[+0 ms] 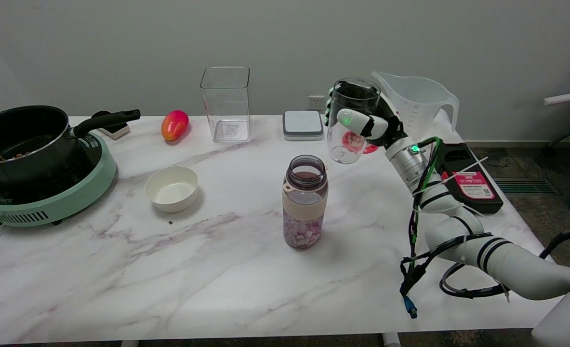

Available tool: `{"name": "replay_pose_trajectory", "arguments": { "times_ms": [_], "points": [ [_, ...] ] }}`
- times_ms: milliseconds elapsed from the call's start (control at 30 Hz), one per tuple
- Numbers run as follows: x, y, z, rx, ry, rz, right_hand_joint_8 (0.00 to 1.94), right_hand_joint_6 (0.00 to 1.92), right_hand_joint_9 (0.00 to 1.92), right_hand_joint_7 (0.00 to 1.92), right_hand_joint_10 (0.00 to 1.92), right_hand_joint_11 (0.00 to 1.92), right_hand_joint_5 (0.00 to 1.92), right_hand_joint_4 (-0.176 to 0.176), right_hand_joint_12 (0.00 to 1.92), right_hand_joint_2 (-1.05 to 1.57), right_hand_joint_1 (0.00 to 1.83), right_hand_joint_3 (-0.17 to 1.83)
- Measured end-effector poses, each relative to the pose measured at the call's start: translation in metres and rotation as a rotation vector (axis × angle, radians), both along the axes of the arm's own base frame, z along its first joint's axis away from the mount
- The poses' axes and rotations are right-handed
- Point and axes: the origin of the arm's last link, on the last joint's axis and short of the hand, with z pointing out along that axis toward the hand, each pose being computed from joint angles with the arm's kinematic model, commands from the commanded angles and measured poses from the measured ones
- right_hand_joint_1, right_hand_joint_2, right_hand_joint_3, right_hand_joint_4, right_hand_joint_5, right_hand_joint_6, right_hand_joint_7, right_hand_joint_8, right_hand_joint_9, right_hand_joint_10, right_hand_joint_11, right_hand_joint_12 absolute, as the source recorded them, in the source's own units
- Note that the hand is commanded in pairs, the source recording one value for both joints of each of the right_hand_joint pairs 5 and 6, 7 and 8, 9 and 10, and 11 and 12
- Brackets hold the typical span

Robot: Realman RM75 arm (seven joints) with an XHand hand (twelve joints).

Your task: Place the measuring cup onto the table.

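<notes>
So nearest the camera it's just bare marbled desk point(207, 284), white with purplish veins, loads of open room for a set-down. A bit further in, the open-topped bottle point(305, 201) stands upright with pink and white bits in the bottom; its mouth sits just below and to the picture-left of the cup, which to me reads like a pour spot, though that's a guess. Left of it there's a small white bowl point(171, 188), and at the far left a black pot point(22, 140) sitting on a green cooker point(48, 202). The right hand point(369, 123) has its fingers wrapped round the clear measuring cup point(351, 120), holding it roughly upright and up in the air, clear of the desk. It looks empty, so I'd say it only needs lowering. Behind the hand sits a big frosted jug point(417, 103) and a black box with a pink label point(470, 178). Along the back edge: a clear square container point(226, 103), a reddish mango-looking thing point(174, 124), a small grey-white scale point(303, 125). Plain pale wall point(121, 48) behind, with a socket.
</notes>
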Motion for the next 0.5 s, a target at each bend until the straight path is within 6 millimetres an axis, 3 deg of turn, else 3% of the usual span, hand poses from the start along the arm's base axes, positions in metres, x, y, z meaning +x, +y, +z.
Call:
{"name": "replay_pose_trajectory", "arguments": {
  "times_ms": [133,300,500],
  "points": [
    [-0.006,0.002,0.0,0.017,-0.042,0.009,1.48,1.43,1.4,1.48,1.4,1.23,1.43,0.0,1.23,0.6,1.6,1.06],
    [-0.011,0.003,0.0,0.035,-0.064,0.02,1.53,1.54,1.44,1.53,1.44,1.27,1.54,0.0,1.27,0.88,1.55,0.78],
    [-0.016,0.003,-0.001,0.063,-0.088,0.042,1.54,1.55,1.46,1.54,1.46,1.28,1.55,0.0,1.28,0.97,1.52,0.69]
  ]
}}
